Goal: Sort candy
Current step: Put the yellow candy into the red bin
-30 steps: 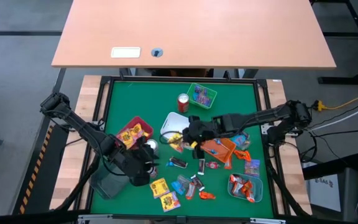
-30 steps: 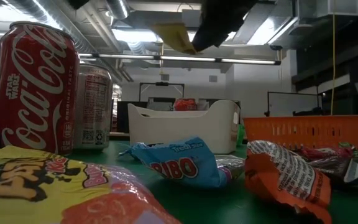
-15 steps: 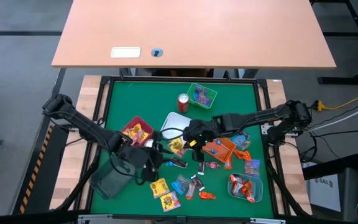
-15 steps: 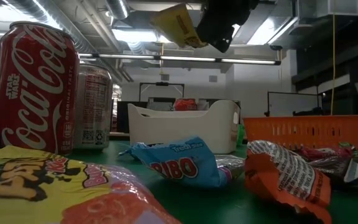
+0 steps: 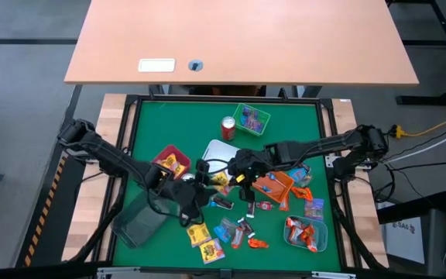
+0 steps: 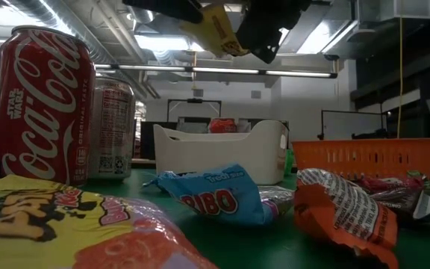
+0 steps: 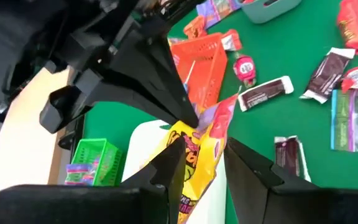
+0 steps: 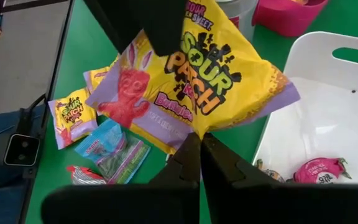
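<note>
A yellow Sour Patch packet hangs in the air over the mat beside the white bin, held by my right gripper, which is shut on it. In the high view the packet sits between my right gripper and my left gripper. My left gripper is open, with one finger on each side of the packet's free end. The low view shows the packet high up between both grippers. Other candy lies loose on the green mat. My right gripper pinches the yellow packet by one edge between its two shut fingers, coming at a downward slant from the table's right. The packet is lifted clear of the mat and spreads away from the fingers toward the left arm. My left gripper's fingers bracket the opposite end; whether they touch it I cannot tell.
A white bin, a green tray, a pink tray, an orange basket, a grey tray and a dark bin stand on the mat. Two cans are near the grippers. Packets and bars lie scattered along the near side.
My left gripper has travelled from the near left of the mat toward the far right, up to the packet held by my right gripper, and now brackets its free end. My right gripper stayed nearly in place and tipped the packet upward.
</note>
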You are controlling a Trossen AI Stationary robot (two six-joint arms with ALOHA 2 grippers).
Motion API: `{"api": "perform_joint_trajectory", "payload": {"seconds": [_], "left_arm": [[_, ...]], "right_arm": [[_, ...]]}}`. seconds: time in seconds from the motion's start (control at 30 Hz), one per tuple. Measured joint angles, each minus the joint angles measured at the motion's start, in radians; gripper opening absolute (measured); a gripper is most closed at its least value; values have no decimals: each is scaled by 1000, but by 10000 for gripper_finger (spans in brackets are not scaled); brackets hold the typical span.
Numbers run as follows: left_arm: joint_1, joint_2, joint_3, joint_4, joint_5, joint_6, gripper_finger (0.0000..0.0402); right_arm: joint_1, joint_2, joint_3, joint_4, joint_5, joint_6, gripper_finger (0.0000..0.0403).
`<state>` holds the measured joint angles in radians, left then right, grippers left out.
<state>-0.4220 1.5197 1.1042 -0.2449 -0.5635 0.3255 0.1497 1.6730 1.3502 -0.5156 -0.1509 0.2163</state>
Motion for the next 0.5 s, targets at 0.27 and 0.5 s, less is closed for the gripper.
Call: {"api": "perform_joint_trajectory", "payload": {"seconds": [0.27, 0.5], "left_arm": [[36, 0, 0, -43, 39, -1, 98], [45, 0, 0, -43, 40, -44, 41]], "right_arm": [[0, 0, 0, 38, 0, -3, 3], [0, 0, 0, 57, 0, -5, 3]]}}
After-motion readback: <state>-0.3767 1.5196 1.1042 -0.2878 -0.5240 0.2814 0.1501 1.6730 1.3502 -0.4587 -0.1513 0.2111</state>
